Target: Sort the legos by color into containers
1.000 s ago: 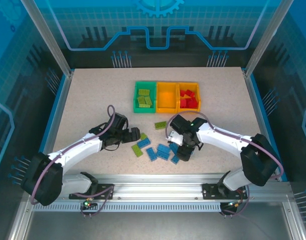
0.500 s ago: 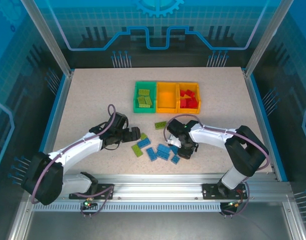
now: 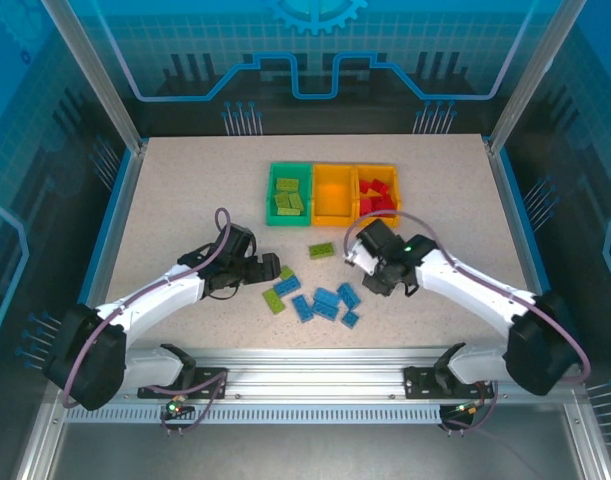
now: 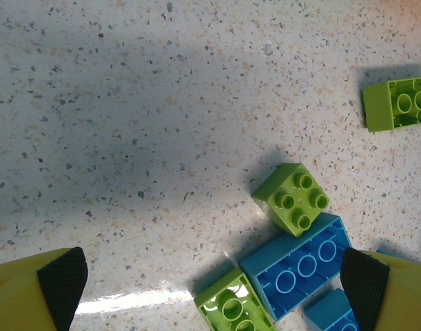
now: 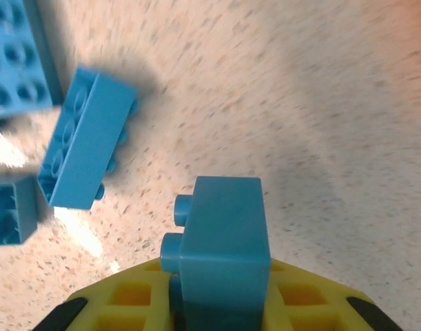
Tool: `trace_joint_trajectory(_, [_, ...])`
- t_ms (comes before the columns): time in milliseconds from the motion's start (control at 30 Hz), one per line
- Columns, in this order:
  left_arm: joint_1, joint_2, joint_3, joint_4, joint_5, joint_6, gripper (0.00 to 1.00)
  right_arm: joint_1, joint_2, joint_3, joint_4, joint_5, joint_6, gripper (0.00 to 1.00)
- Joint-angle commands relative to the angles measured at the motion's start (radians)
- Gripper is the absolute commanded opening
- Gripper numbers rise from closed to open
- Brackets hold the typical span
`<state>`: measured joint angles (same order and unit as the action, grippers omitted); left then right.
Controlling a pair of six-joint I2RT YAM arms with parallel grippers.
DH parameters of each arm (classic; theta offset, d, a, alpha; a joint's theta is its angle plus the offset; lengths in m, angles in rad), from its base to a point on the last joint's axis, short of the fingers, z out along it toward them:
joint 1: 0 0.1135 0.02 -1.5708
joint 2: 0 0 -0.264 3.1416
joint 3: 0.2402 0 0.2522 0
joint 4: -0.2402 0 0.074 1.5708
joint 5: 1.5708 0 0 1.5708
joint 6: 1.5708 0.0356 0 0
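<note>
blue brick is up in the right claw, left claw waits wide

the right claw (image 5: 218,303) is closed narrow on one blue brick (image 5: 224,234). the brick stands up out of the claw, its studs point to the side, and it is clear of the surface (image 3: 185,220). the left claw (image 4: 213,276) hangs wide open, holding nothing, just above a small lime brick (image 4: 293,200) that touches a blue one.

i think these bricks are light, stiff and not fragile, but the plastic is smooth and may slip or turn. the best hold is on two flat opposite sides, not on the studs.

near the right claw lie the loose blue bricks (image 3: 325,302). further back are the joined containers: the green bin (image 3: 288,192) with lime bricks, the middle bin (image 3: 334,193) looking bare, and the right bin (image 3: 377,176) with red bricks (image 3: 377,205).
</note>
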<state>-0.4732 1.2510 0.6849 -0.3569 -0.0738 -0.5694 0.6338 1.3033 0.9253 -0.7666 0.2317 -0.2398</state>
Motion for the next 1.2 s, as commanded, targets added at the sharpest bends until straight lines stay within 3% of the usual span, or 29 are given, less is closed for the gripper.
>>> trace_joint_trajectory(0, [0.007, 0.004, 0.018, -0.001, 0.001, 0.02, 0.99, -0.073, -0.045, 0.084, 0.05, -0.13, 0.065, 0.18])
trace_joint_trajectory(133, [0.007, 0.009, 0.022, -0.012, 0.004, 0.021, 0.99, -0.127, 0.039, 0.226, 0.061, -0.246, 0.196, 0.19])
trace_joint_trajectory(433, [0.001, 0.066, 0.081, -0.033, 0.027, 0.0, 0.99, -0.189, 0.547, 0.726, -0.068, -0.375, 0.529, 0.18])
trace_joint_trajectory(667, [-0.015, 0.112, 0.129, -0.059, 0.029, -0.011, 0.99, -0.215, 0.856, 1.058, -0.185, -0.329, 0.638, 0.2])
trace_joint_trajectory(933, [-0.043, 0.202, 0.248, -0.119, 0.006, -0.008, 0.99, -0.233, 1.011, 1.267, -0.26, -0.252, 0.693, 0.34])
trace_joint_trajectory(1167, [-0.126, 0.361, 0.449, -0.2, -0.013, 0.015, 0.99, -0.238, 1.061, 1.28, -0.266, -0.23, 0.673, 0.38])
